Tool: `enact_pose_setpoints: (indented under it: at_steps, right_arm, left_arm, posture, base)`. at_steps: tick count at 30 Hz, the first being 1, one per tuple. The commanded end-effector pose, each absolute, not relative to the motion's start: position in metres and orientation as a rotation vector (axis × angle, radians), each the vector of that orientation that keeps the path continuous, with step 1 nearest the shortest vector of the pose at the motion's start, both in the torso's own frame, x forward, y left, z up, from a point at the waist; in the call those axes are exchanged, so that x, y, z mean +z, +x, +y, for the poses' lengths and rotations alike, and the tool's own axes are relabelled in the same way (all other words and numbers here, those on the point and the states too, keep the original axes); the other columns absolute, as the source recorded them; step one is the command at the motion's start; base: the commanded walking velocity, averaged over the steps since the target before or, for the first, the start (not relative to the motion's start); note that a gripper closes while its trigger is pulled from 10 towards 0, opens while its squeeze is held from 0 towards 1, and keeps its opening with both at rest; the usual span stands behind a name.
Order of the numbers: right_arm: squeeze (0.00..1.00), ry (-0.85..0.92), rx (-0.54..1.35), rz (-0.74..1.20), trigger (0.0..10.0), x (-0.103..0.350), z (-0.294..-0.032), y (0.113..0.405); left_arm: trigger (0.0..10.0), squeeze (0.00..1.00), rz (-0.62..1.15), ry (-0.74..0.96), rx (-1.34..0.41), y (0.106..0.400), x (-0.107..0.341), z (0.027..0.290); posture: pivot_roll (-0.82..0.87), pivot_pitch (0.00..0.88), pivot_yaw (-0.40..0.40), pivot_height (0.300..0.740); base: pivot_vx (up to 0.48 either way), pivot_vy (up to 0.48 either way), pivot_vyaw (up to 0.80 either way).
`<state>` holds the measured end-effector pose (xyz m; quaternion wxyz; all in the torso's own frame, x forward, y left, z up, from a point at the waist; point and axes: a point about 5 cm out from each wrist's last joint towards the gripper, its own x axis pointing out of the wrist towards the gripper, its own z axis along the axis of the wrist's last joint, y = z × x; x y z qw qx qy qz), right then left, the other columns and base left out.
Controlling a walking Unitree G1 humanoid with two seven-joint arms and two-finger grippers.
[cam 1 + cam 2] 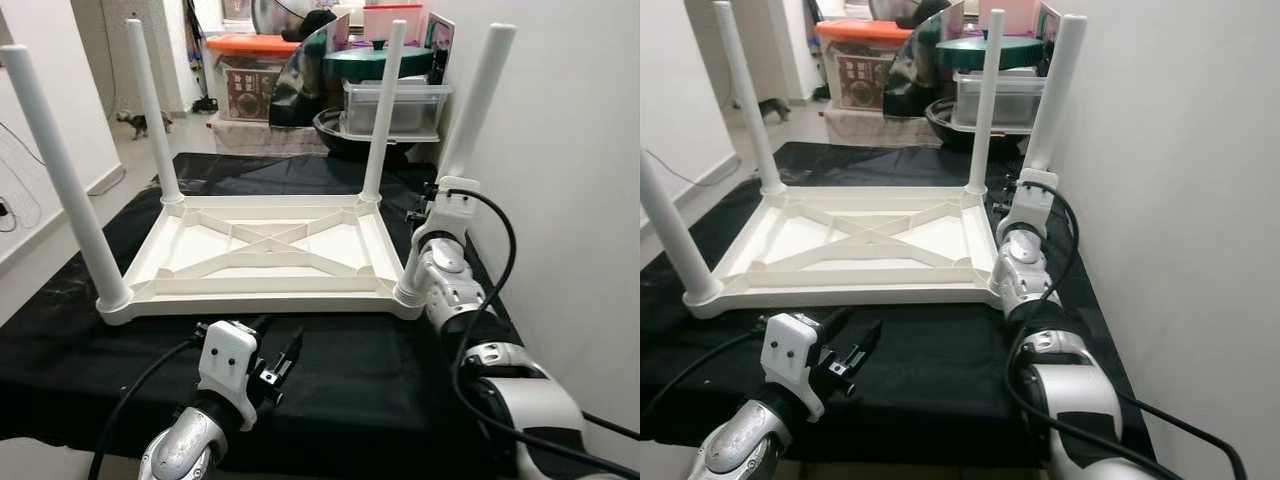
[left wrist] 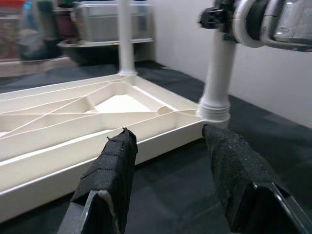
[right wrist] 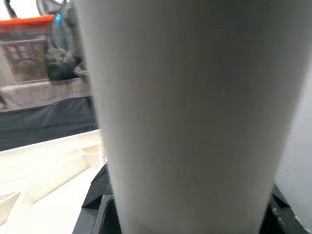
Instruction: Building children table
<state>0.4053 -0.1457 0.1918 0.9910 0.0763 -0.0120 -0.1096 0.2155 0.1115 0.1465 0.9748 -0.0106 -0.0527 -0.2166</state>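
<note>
White plastic upturned table top [image 1: 270, 250] lies on black cloth [image 1: 350, 370], right gripper [image 1: 447, 195] clamped around its near-right white leg [image 1: 470, 95], left gripper [image 2: 168, 141] spread apart nearby.

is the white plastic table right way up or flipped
Flipped: the white plastic table lies top-down on the black cloth, its four legs pointing up.

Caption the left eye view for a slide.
Right hand grips the near-right leg of the upturned white table; left hand hovers open.
</note>
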Motion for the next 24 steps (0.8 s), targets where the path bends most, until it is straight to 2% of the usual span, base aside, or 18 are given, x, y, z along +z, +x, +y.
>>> enact_pose_setpoints:
  at_steps: [1, 2, 4, 5, 7, 8, 9, 10, 11, 13, 15, 16, 17, 18, 19, 21, 24]
  right_arm:
    - [0.02, 0.193, -0.216, 0.015, 10.0, 0.178, -0.145, 0.403]
    - [1.0, 0.222, -0.158, -0.016, 10.0, 0.183, -0.137, 0.404]
    - [1.0, 0.231, -0.104, -0.05, 10.0, 0.19, -0.131, 0.405]
    - [0.52, 0.238, -0.039, -0.091, 10.0, 0.197, -0.128, 0.406]
    - [0.52, 0.238, -0.039, -0.091, 10.0, 0.197, -0.128, 0.406]
    - [0.0, 0.271, 0.095, -0.125, 10.0, 0.204, -0.123, 0.407]
    - [0.0, 0.305, 0.284, -0.113, 10.0, 0.208, -0.116, 0.407]
    - [0.0, 0.305, 0.284, -0.113, 10.0, 0.208, -0.116, 0.407]
    - [0.0, 0.29, 0.545, -0.094, 10.0, 0.209, -0.109, 0.402]
    - [0.0, 0.29, 0.545, -0.094, 10.0, 0.209, -0.109, 0.402]
    - [0.0, 0.25, 0.995, -0.028, 10.0, 0.206, -0.108, 0.386]
    - [0.0, 0.25, 0.995, -0.028, 10.0, 0.206, -0.108, 0.386]
    - [0.0, 0.224, 1.109, -0.006, 10.0, 0.205, -0.11, 0.38]
    - [0.0, 0.224, 1.109, -0.006, 10.0, 0.205, -0.11, 0.38]
    - [0.0, 0.199, 1.196, 0.005, 10.0, 0.205, -0.112, 0.377]
    - [0.0, 0.199, 1.196, 0.005, 10.0, 0.205, -0.112, 0.377]
    - [0.0, 0.186, 1.33, 0.026, 10.0, 0.21, -0.101, 0.376]
  left_arm:
    - [10.0, 0.0, -0.1, -0.02, -0.44, 0.217, 0.145, 0.111]
    - [10.0, 0.0, -0.101, -0.02, -0.44, 0.217, 0.145, 0.111]
    - [10.0, 0.0, -0.104, -0.021, -0.44, 0.217, 0.145, 0.11]
    - [10.0, 0.0, -0.106, -0.022, -0.438, 0.218, 0.145, 0.11]
    - [10.0, 0.0, -0.106, -0.022, -0.438, 0.218, 0.145, 0.11]
    - [10.0, 0.0, -0.107, -0.022, -0.437, 0.218, 0.146, 0.11]
    - [10.0, 0.0, -0.108, -0.023, -0.435, 0.219, 0.146, 0.11]
    - [10.0, 0.0, -0.108, -0.023, -0.435, 0.219, 0.146, 0.11]
    - [10.0, 0.0, -0.108, -0.023, -0.433, 0.219, 0.146, 0.111]
    - [10.0, 0.0, -0.108, -0.023, -0.433, 0.219, 0.146, 0.111]
    - [10.0, 0.0, -0.107, -0.023, -0.434, 0.219, 0.146, 0.111]
    - [10.0, 0.0, -0.107, -0.023, -0.434, 0.219, 0.146, 0.111]
    - [10.0, 0.0, -0.107, -0.023, -0.434, 0.219, 0.146, 0.111]
    - [10.0, 0.0, -0.107, -0.023, -0.434, 0.219, 0.146, 0.111]
    - [10.0, 0.0, -0.108, -0.021, -0.434, 0.22, 0.146, 0.111]
    - [10.0, 0.0, -0.108, -0.021, -0.434, 0.22, 0.146, 0.111]
    - [10.0, 0.0, -0.112, -0.015, -0.431, 0.221, 0.148, 0.112]
  posture:
    - [-0.02, 0.0, -0.027, 0.74]
    - [-0.02, 0.0, -0.027, 0.74]
    - [-0.03, 0.0, -0.031, 0.74]
    - [-0.05, 0.0, -0.022, 0.74]
    - [-0.05, 0.0, -0.022, 0.74]
    - [-0.05, 0.0, -0.022, 0.74]
    - [-0.04, 0.0, -0.021, 0.74]
    - [-0.04, 0.0, -0.021, 0.74]
    - [-0.04, 0.0, -0.021, 0.74]
    - [-0.04, 0.0, -0.021, 0.74]
    - [-0.04, 0.0, -0.02, 0.74]
    - [-0.04, 0.0, -0.02, 0.74]
    - [-0.04, 0.0, -0.02, 0.74]
    - [-0.04, 0.0, -0.02, 0.74]
    - [-0.04, 0.0, -0.022, 0.74]
    - [-0.04, 0.0, -0.022, 0.74]
    - [-0.02, 0.0, -0.031, 0.74]
  base:
    - [0.0, 0.0, 0.0]
    - [0.0, 0.0, 0.0]
    - [0.0, 0.0, 0.0]
    - [0.0, 0.0, 0.0]
    - [0.0, 0.0, 0.0]
    - [0.0, 0.0, 0.0]
    - [0.0, 0.0, 0.0]
    - [0.0, 0.0, 0.0]
    - [0.0, 0.0, 0.0]
    - [0.0, 0.0, 0.0]
    - [0.0, 0.0, 0.0]
    - [0.0, 0.0, 0.0]
    - [0.0, 0.0, 0.0]
    - [0.0, 0.0, 0.0]
    - [0.0, 0.0, 0.0]
    - [0.0, 0.0, 0.0]
    - [0.0, 0.0, 0.0]
